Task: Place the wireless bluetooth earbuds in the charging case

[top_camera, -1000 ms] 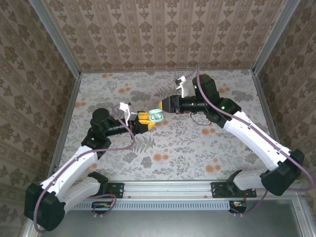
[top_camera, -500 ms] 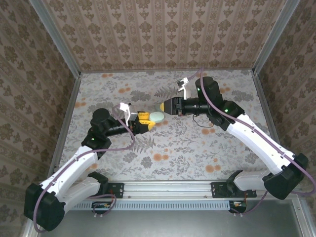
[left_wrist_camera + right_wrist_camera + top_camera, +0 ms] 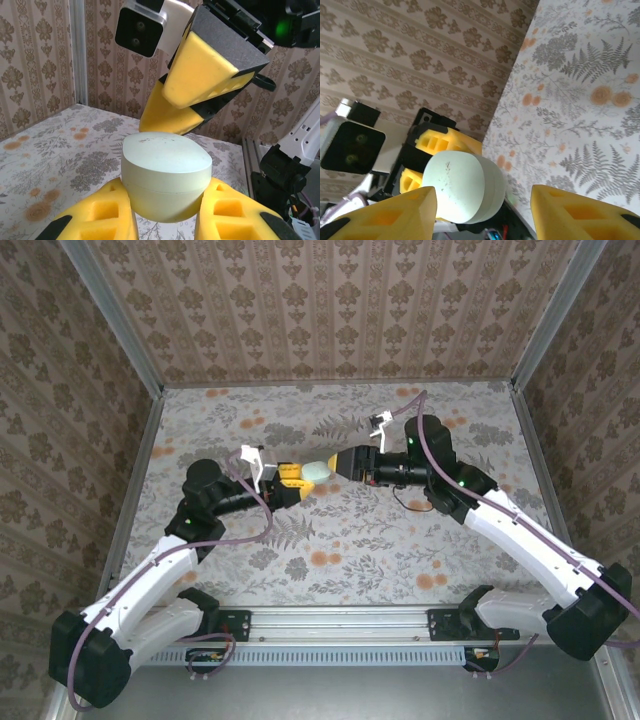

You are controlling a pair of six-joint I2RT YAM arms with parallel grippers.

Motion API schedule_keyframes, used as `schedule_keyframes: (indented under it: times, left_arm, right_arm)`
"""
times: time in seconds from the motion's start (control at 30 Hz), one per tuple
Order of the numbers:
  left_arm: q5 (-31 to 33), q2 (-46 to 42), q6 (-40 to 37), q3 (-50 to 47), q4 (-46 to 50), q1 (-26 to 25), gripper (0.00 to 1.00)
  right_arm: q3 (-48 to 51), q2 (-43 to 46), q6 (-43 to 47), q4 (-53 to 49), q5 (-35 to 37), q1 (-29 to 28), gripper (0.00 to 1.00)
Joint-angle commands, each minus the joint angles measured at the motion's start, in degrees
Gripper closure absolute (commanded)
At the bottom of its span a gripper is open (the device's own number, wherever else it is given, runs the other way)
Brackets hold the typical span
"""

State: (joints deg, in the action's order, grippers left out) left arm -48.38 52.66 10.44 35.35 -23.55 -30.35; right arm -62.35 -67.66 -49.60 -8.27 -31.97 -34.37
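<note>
- We see the left hand (image 3: 303, 480) reaching in from the left toward the middle of the floral tabletop (image 3: 400, 550), closed on the charging case (image 3: 318, 470).
- From the left wrist, we see that hand (image 3: 165, 210) pinch the lower half of the case (image 3: 167, 180) between its two yellow pads (image 3: 100, 220), one pressed against each side.
- The case is pale mint, smooth and oval. Its lid is down, with a thin seam running round the body below the top. It sits in the grip above the tabletop, not resting on it.
- The right hand (image 3: 336, 464) comes in from the right and meets the case head-on, so that the two hands point at each other across it.
- From the right wrist, we see the right hand (image 3: 484, 195) spread wide, its yellow pads (image 3: 580, 212) standing well apart with the case (image 3: 462, 187) just beyond their tips. There is a clear gap on the right side; on the left we cannot tell whether pad and case touch.
- In that same view the left hand's fingers (image 3: 447, 142) show behind the case, with the left wrist's camera (image 3: 350, 145) beside them.
- From the left wrist, the right hand (image 3: 165, 107) hangs just above and behind the case, and its camera (image 3: 140, 27) sits at the top.
- Patterned walls (image 3: 330, 310) close in the tabletop on three sides.
</note>
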Motion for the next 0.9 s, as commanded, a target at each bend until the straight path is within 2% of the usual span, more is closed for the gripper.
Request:
schedule_keyframes:
  times: [0.0,0.27,0.7,0.8,0.87]
  left_arm:
    - [0.30,-0.10,2.09,2.19,-3.72,-0.24,0.96]
    - [0.79,0.03,3.16,2.28,-5.78,-0.50,0.95]
    - [1.29,1.44,3.31,2.88,-7.43,-1.20,0.95]
    - [1.48,1.47,3.10,2.70,-7.05,-1.29,0.95]
    - [1.71,1.22,2.76,2.50,-6.40,-1.29,0.95]
  right_arm:
    - [1.47,1.08,-5.36,6.33,-1.61,0.00,0.46]
    - [3.63,-0.49,-11.92,13.72,-3.53,-0.21,0.42]
    - [3.13,-4.50,-15.60,17.48,-5.04,-3.12,0.40]
    - [3.11,-5.11,-16.04,18.41,-5.04,-3.69,0.45]
    - [3.02,-5.07,-16.12,18.27,-4.83,-3.79,0.52]
